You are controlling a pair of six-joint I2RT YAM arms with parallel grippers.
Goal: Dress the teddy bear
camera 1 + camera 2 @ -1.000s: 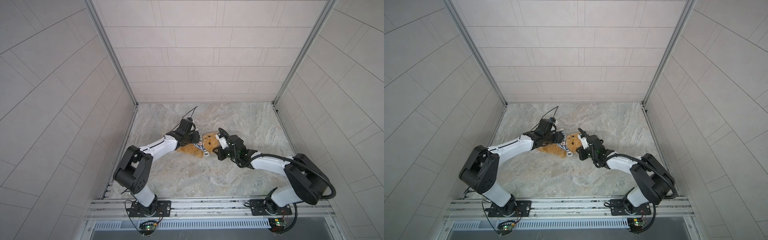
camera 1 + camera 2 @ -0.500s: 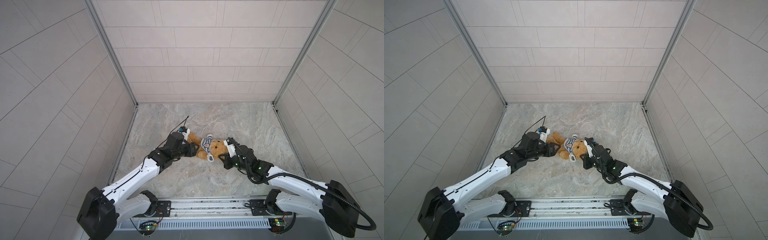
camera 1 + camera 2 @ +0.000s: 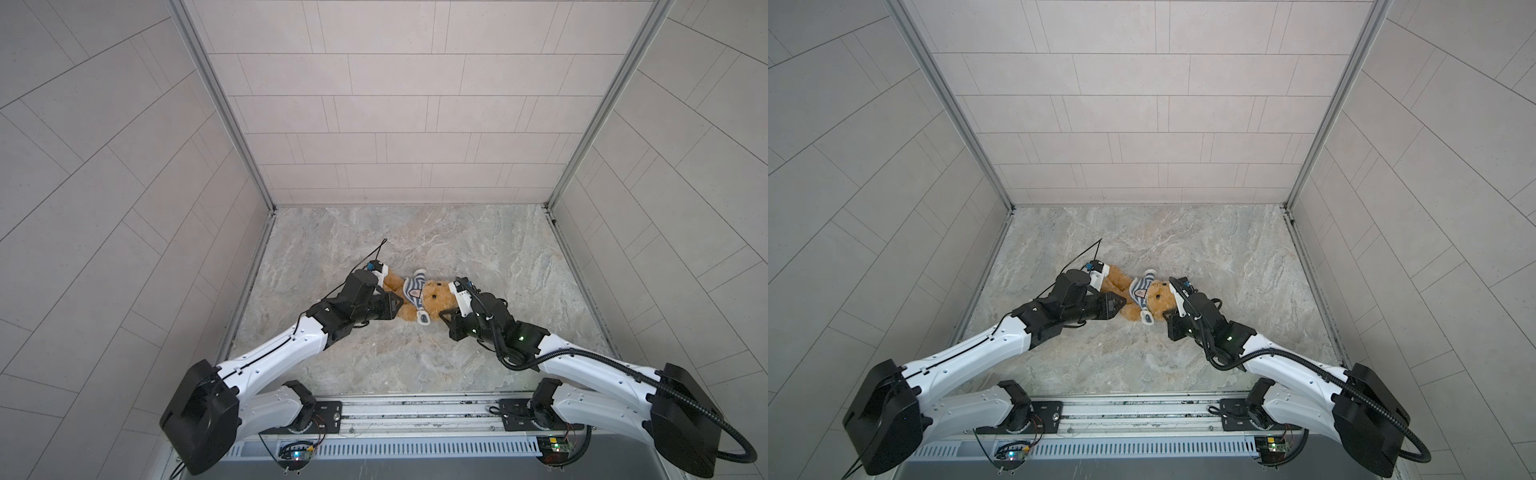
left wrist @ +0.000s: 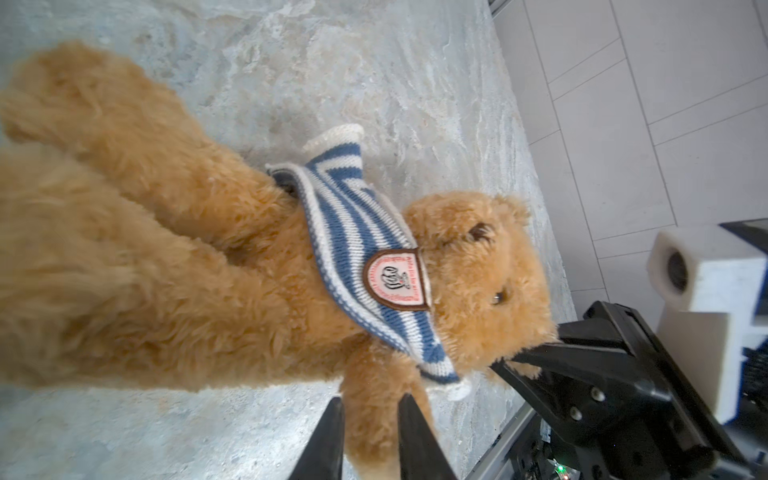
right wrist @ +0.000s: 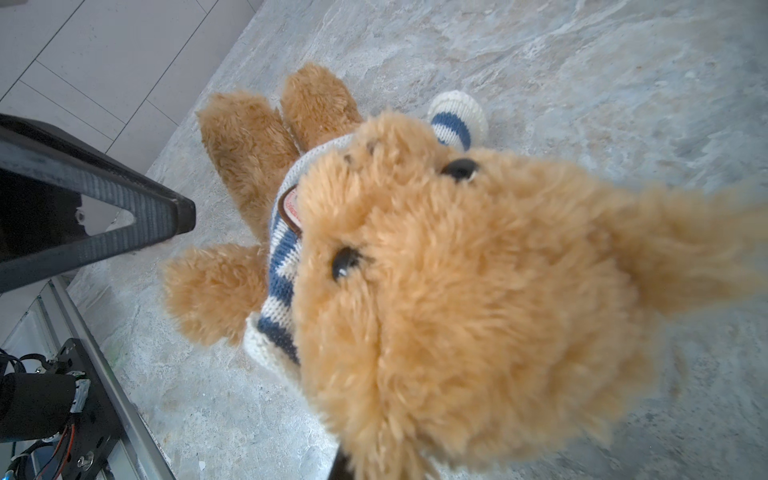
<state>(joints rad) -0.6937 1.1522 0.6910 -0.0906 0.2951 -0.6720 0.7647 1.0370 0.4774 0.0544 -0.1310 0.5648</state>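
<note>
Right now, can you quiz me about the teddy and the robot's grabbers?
1. True or false: the teddy bear lies face down.
2. The striped shirt sits: A over the legs, B bunched around the neck and chest, C beside the bear.
3. Fill in: the right gripper pinches the bear's ____.
Key: 1 false; 2 B; 3 head.

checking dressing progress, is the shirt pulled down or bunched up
Bunched up: the shirt rings the neck of the teddy bear, belly fur bare.
</note>
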